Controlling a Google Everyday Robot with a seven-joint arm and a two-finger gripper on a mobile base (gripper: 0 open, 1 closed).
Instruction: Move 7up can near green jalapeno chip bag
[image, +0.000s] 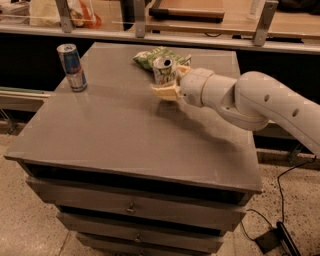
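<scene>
The 7up can (163, 70), white and silver with a silver top, is upright in my gripper (168, 82), which is shut on it and holds it just above the grey table (125, 135). The cream fingers (165, 92) wrap the can from the right side. The green jalapeno chip bag (152, 56) lies flat at the back of the table, directly behind the can and partly hidden by it. My white arm (250, 102) reaches in from the right.
A slim blue and silver can (72, 67) stands at the table's back left. A wooden counter with metal posts (64, 15) runs behind the table. Drawers (131, 207) sit below the top. A cable and plug (280, 235) lie on the floor at right.
</scene>
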